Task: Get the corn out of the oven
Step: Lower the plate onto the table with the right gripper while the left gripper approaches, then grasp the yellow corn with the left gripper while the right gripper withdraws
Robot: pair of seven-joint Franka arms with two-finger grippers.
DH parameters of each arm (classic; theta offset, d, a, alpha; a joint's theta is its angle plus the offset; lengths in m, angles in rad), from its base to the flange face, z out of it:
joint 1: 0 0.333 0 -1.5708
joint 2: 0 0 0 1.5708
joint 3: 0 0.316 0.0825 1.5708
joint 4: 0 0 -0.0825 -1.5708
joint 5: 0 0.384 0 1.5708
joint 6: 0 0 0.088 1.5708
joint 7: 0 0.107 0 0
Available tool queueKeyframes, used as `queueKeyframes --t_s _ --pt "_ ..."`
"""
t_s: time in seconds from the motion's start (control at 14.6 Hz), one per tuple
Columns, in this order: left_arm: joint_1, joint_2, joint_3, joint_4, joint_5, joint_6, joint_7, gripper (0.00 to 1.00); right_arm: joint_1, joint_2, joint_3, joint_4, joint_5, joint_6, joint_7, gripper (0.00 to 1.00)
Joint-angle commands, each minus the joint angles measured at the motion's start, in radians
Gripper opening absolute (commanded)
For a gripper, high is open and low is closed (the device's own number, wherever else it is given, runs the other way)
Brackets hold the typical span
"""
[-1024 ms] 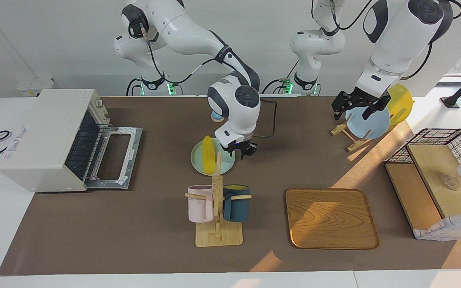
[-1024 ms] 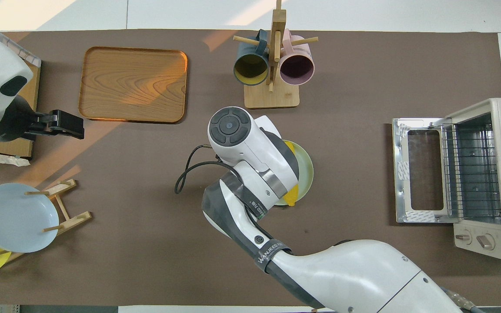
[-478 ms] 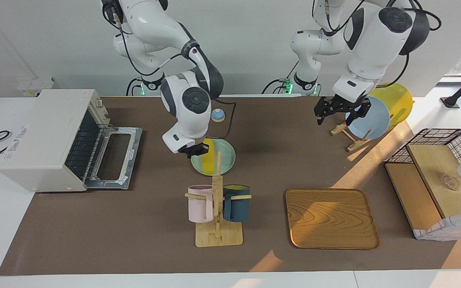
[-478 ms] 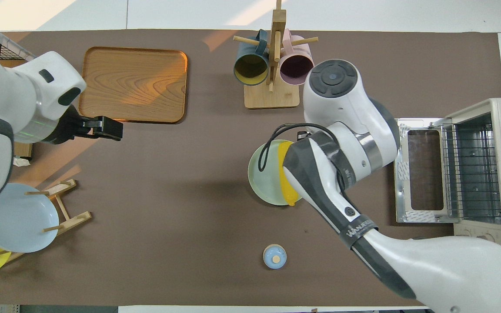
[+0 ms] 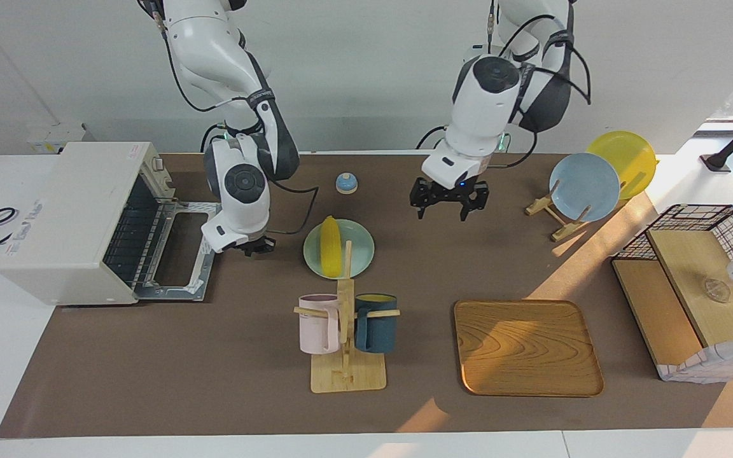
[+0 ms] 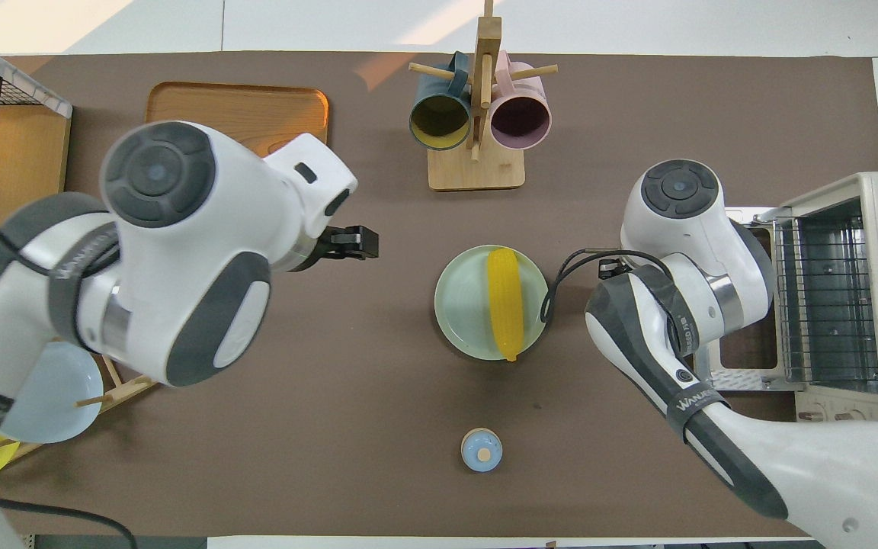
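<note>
Facing view first: we see the right gripper (image 5: 257, 246) fully closed and empty, hanging over bare worktop (image 5: 150, 356) between the oven's dropped door and the pale green plate (image 5: 360, 251), at about nine o'clock from the plate. The left gripper (image 5: 447, 207) has its fingers spread wide with nothing between them, over bare worktop at about two o'clock from that plate. We find the corn (image 5: 330, 254) lying flat on the green plate, apart from both grippers. The oven (image 5: 74, 219) stands at the right arm's end of the worktop, door open, its wire rack bare. From the plate, the wooden mug rack (image 5: 346, 331) stands at six o'clock, and a small blue bell (image 5: 346, 183) at twelve.
</note>
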Motion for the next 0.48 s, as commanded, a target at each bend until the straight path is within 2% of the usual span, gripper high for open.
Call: queueKeyframes --t_s 0.0,0.27,0.41 --pt "-0.109 0.088 0.018 0.002 -0.015 0.124 -0.107 1.0 -0.077 -0.042 0.015 -0.063 -0.034 0.045 -0.075 0.0" --pt "-0.241 0.225 0.022 0.034 -0.006 0.254 -0.208 1.0 -0.098 -0.043 0.013 -0.092 -0.035 0.057 -0.082 0.0" --pt "-0.275 0.28 0.024 0.079 -0.006 0.259 -0.22 1.0 -0.121 -0.043 0.013 -0.093 -0.037 0.054 -0.108 0.0"
